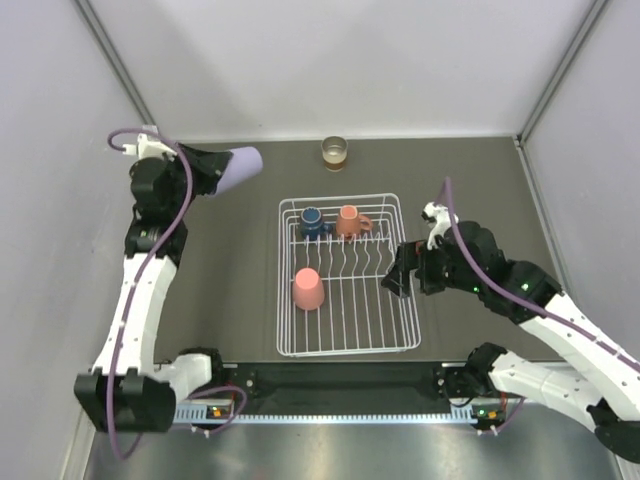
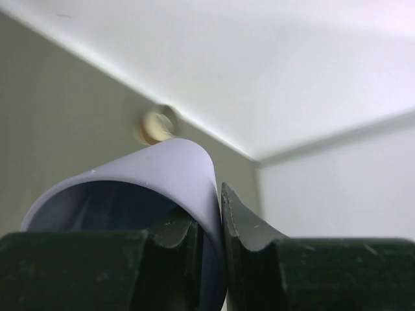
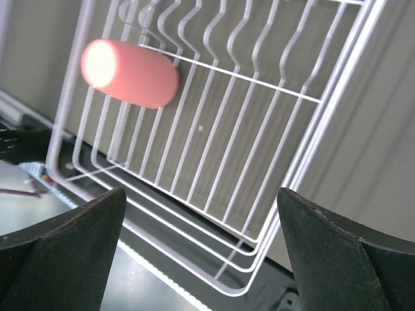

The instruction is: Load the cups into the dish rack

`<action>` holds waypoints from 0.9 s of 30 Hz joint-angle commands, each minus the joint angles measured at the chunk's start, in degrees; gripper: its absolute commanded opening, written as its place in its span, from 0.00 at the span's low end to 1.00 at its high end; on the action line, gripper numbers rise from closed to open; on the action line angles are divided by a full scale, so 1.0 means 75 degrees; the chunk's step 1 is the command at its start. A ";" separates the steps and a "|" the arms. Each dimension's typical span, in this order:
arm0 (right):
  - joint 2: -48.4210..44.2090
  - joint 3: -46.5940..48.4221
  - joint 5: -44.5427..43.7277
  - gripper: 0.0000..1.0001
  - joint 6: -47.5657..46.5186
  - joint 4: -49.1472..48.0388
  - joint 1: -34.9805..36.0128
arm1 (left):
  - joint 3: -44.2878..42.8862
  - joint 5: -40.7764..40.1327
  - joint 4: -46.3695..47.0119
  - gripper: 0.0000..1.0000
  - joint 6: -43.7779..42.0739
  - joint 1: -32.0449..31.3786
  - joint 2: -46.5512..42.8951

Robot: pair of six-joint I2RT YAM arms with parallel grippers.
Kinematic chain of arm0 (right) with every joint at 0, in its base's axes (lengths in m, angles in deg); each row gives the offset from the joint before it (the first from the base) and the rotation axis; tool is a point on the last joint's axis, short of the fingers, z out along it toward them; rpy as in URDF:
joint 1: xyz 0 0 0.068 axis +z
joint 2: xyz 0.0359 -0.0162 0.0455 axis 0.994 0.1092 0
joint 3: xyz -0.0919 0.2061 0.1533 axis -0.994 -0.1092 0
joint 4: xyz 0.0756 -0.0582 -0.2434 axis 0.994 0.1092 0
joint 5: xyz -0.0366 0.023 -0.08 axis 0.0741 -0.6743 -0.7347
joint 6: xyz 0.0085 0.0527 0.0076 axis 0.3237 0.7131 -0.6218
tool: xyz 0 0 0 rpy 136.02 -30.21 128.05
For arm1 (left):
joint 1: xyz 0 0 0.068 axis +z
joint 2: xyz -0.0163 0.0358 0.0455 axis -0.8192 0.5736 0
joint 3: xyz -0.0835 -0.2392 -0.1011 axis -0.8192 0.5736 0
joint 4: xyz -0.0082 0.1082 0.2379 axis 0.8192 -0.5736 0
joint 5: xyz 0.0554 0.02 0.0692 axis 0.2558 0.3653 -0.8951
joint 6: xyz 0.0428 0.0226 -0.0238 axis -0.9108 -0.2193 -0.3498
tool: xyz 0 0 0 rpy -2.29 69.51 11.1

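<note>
Altogether five cups [image 1: 308, 289] (three racked), one rack [image 1: 348, 351]

Left arm [image 1: 140, 290] is standing stretched up the left side of the top view, with its wrist bending rightward at the upper left. Left gripper [image 1: 222, 168] is pinching the wall of the lavender tumbler [image 1: 243, 163], one finger [image 2: 185, 236] sitting inside the rim and the other pressing outside, the mouth facing the wrist. Right arm [image 1: 560, 310] is lying folded in from the lower right, forearm pointing left. Right gripper [image 1: 400, 272] is hanging at centre right, jaws standing wide apart and gripping nothing.
</note>
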 commanded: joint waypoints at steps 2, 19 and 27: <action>-0.0235 0.0620 0.1066 1.00 0.0168 -0.0574 -0.0065 | 0.0380 0.2412 0.1242 0.00 0.0980 0.0031 -0.1233; -0.1254 0.0070 0.4056 1.00 0.1469 -0.3387 -0.0053 | 0.2688 0.4546 0.5152 0.00 0.3593 -0.2171 -0.4247; -0.0973 -0.0258 0.4748 1.00 0.2441 -0.5307 0.0110 | 0.3601 0.4934 0.7028 0.00 0.4355 -0.2535 -0.4142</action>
